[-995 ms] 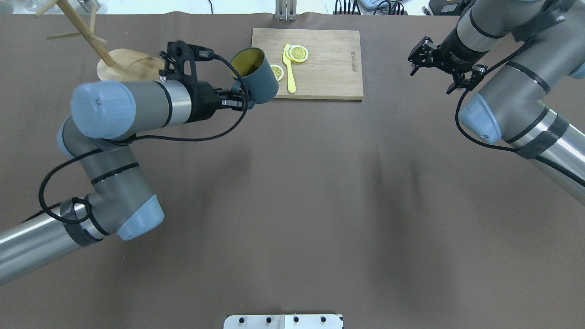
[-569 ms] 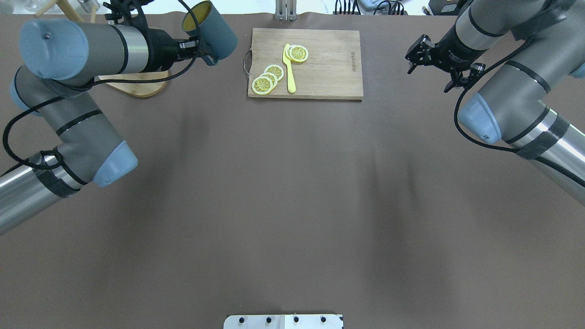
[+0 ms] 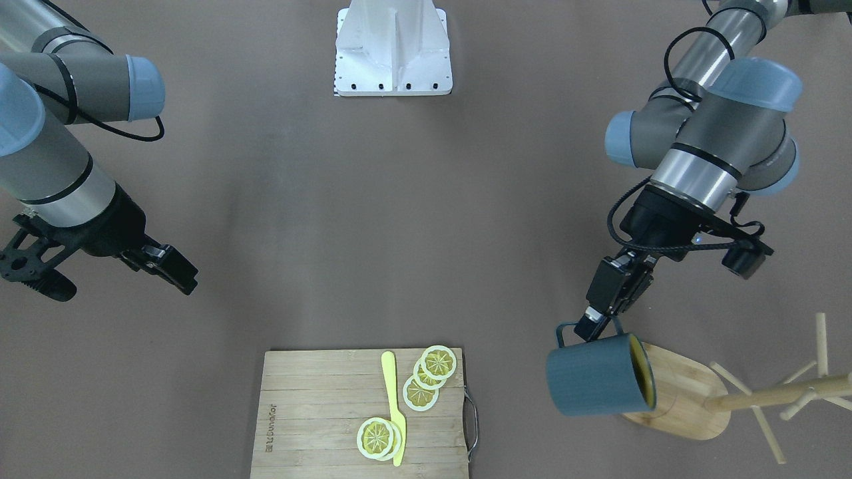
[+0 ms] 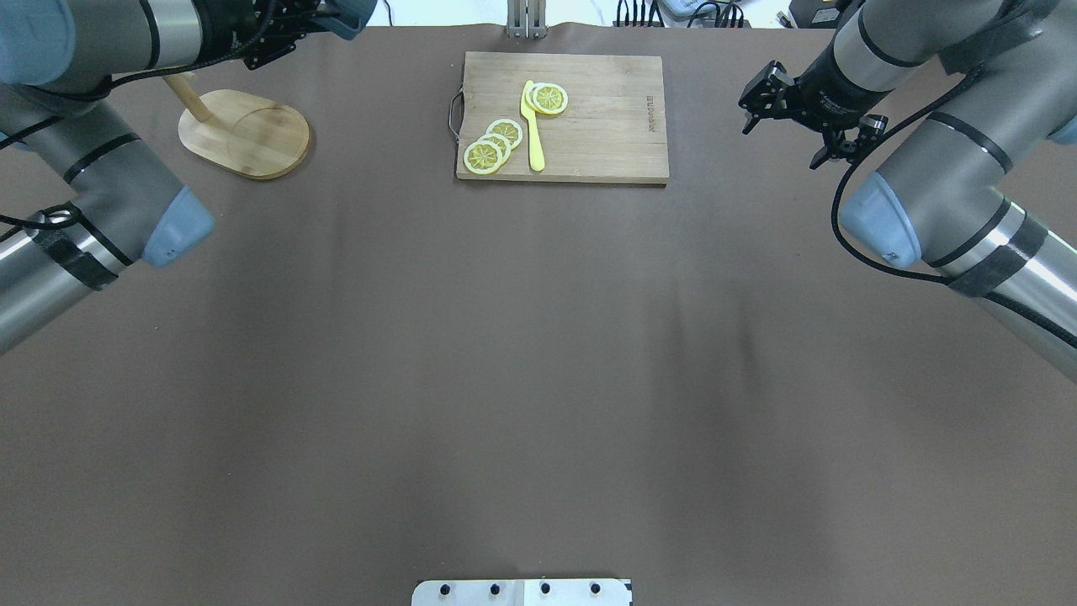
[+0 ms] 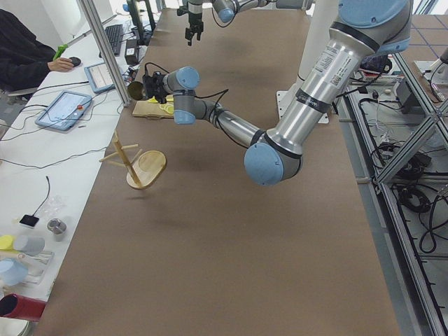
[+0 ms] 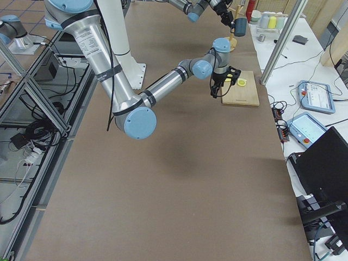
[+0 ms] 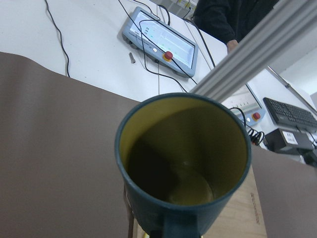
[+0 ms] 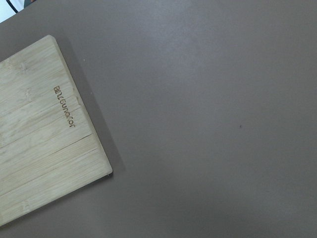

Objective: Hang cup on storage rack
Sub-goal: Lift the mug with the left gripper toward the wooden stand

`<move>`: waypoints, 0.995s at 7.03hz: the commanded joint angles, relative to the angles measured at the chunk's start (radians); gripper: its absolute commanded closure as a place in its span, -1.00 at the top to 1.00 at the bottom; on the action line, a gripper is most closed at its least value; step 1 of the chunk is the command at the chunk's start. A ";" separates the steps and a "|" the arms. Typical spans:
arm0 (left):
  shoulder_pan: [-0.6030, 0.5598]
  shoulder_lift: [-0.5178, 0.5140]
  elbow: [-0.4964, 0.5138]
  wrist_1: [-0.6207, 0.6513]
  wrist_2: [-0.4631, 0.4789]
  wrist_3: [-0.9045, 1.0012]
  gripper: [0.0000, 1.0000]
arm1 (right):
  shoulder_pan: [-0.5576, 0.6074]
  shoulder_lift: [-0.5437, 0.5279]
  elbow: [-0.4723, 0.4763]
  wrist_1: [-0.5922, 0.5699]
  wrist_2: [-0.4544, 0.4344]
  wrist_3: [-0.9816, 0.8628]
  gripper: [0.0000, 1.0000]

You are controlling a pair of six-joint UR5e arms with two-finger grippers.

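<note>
The dark teal cup (image 3: 596, 376) with a yellow-olive inside hangs in the air, tipped on its side. Its mouth faces the wooden storage rack (image 3: 779, 392), and it overlaps the near end of the rack's oval base (image 3: 685, 406). My left gripper (image 3: 590, 327) is shut on the cup's handle. The left wrist view looks into the cup (image 7: 183, 158). In the overhead view only the cup's edge (image 4: 352, 12) shows at the top, right of the rack base (image 4: 244, 133). My right gripper (image 3: 126, 289) is open and empty, above the table right of the cutting board.
A slatted cutting board (image 4: 606, 126) with a metal handle lies at the table's far middle. It carries lemon slices (image 4: 492, 145) and a yellow knife (image 4: 533, 126). Its corner shows in the right wrist view (image 8: 39, 134). Operator desks with tablets lie beyond the far edge.
My left arm has lifted the cup up and carried it left and back from the cutting board to the rack, nearly out of the overhead view. The right gripper has shifted slightly.
</note>
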 commanded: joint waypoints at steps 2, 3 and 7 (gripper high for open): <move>-0.058 0.011 0.104 -0.269 0.084 -0.329 -1.00 | -0.006 0.010 0.012 0.000 -0.006 0.012 1.00; -0.057 0.025 0.182 -0.437 0.175 -0.388 -1.00 | -0.006 0.010 0.015 0.000 -0.006 0.012 1.00; -0.051 0.025 0.245 -0.587 0.316 -0.565 -1.00 | -0.007 0.012 0.019 0.000 -0.006 0.012 1.00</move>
